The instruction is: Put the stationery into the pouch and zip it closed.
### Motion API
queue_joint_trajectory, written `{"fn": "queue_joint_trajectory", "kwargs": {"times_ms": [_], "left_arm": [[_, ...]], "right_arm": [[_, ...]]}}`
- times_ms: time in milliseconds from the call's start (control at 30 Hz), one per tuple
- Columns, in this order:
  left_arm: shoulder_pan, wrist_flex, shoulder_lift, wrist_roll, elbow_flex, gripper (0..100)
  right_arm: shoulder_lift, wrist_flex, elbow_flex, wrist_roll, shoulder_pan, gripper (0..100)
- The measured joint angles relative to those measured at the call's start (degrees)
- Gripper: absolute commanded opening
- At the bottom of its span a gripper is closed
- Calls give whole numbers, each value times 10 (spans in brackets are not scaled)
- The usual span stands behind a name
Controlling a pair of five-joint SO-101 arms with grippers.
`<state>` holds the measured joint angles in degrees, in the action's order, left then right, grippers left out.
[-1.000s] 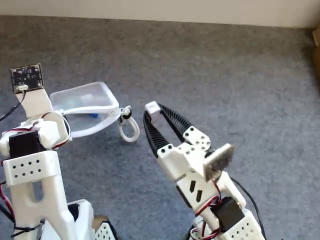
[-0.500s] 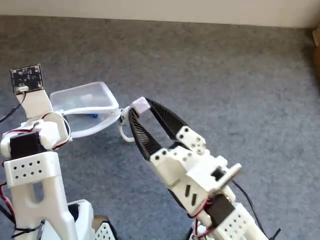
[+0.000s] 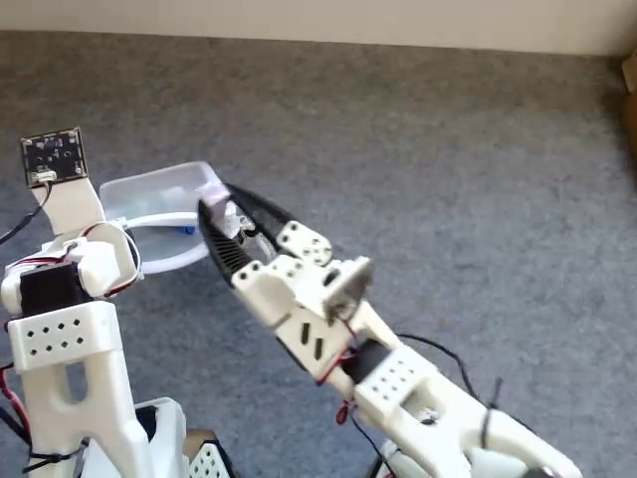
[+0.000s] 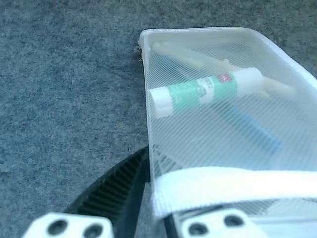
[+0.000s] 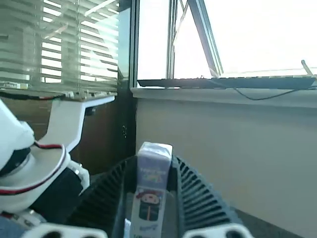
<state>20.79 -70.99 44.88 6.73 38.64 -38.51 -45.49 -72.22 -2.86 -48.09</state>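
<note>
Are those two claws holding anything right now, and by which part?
Yes. The right gripper pinches a small eraser by its sides, one end sticking out. The left gripper clamps the pouch at its white edge.

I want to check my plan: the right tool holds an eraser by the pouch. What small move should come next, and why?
Probably ease the right tool down toward the opening of the pouch, then release. It is shut on the eraser, its tips sit over the pouch's edge in the high view, and a glue stick already lies inside.
</note>
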Motion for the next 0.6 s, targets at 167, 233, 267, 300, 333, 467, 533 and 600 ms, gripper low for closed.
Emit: {"fn": "queue_joint_trajectory", "kwargs": {"times_ms": [167, 233, 267, 300, 333, 467, 533, 600], "left_arm": [[0, 3, 0, 0, 0, 10], [0, 3, -1, 0, 0, 10], [0, 3, -1, 0, 0, 10], [0, 3, -1, 0, 0, 10], [0, 3, -1, 0, 0, 10], [0, 4, -1, 0, 0, 10], [0, 4, -1, 0, 0, 10], [0, 4, -1, 0, 0, 10]], "right_arm": [[113, -70, 3, -25, -20, 5], [148, -91, 11, -66, -34, 5], [163, -102, 17, -83, -42, 5], [175, -114, 18, -98, -50, 5], [186, -126, 21, -111, -59, 5], [223, -171, 24, -136, -70, 5], [234, -184, 24, -139, -70, 6], [242, -187, 25, -139, -71, 8]]}}
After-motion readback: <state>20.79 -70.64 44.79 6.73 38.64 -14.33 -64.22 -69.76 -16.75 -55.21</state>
